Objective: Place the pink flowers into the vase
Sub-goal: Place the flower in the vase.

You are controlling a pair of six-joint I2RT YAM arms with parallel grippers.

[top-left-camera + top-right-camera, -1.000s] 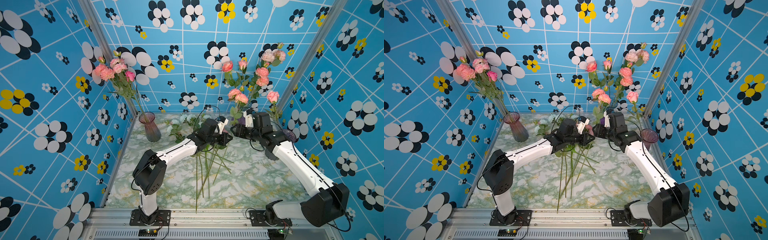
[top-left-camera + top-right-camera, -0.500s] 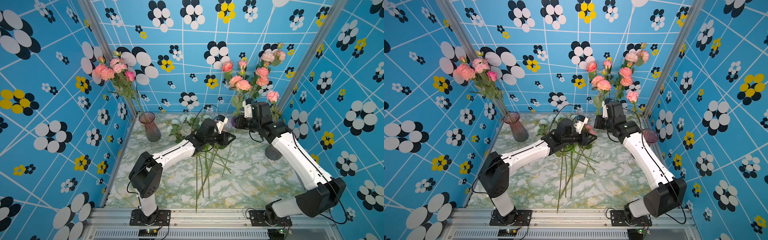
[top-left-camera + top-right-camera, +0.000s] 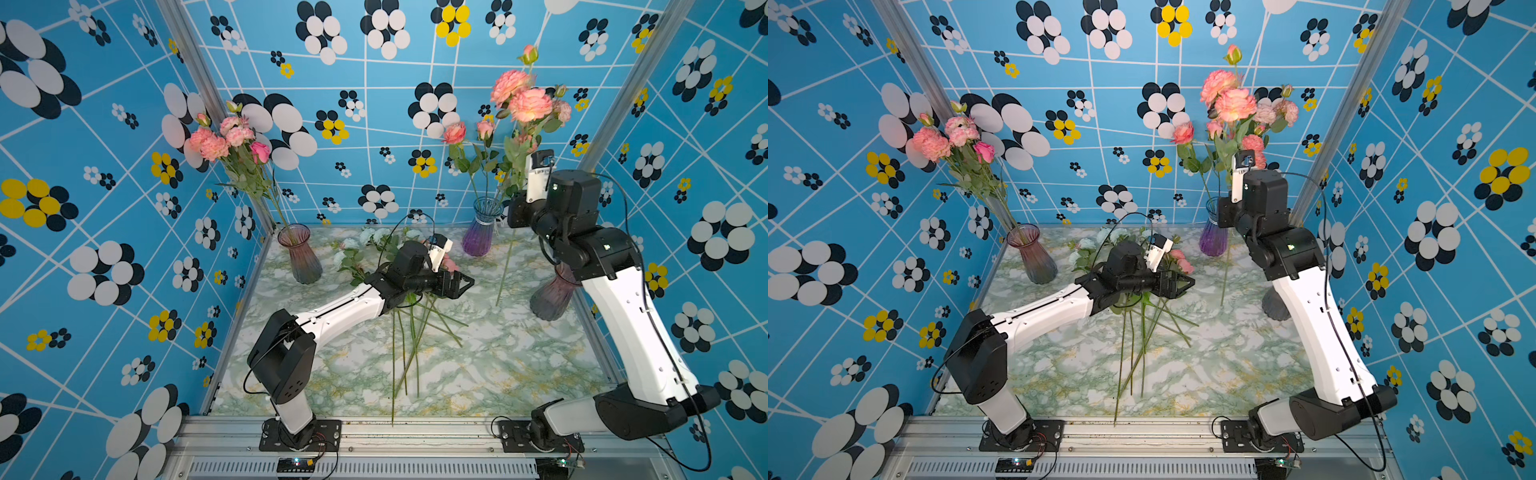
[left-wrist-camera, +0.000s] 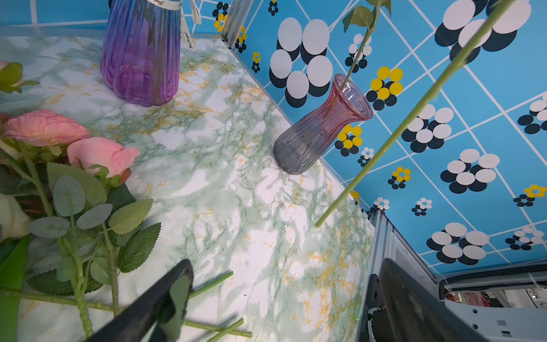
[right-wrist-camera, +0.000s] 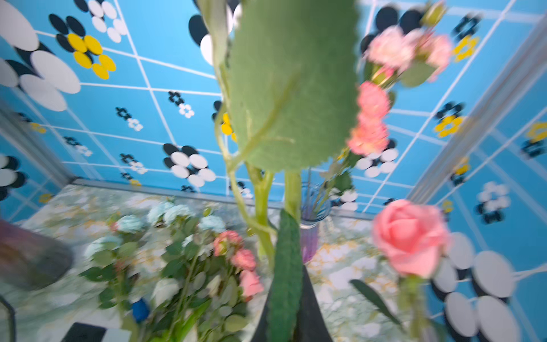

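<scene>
My right gripper is raised at the back right, shut on the green stem of a spray of pink flowers. The stem's lower end hangs free above the table, between the purple vase and the grey-pink vase. Pink roses stand in the purple vase. My left gripper is open and empty, well above a pile of flowers; its fingers stand wide apart. Pink blooms lie in that pile.
A third, pinkish vase holding pink carnations stands at the back left. Pale blue-white flowers lie behind the pile. Loose stems stretch toward the front edge. My right arm partly hides the grey-pink vase, which holds one stem.
My left gripper opened and let go of the flower. The right gripper shut on its stem and lifted it up and back toward the right corner.
</scene>
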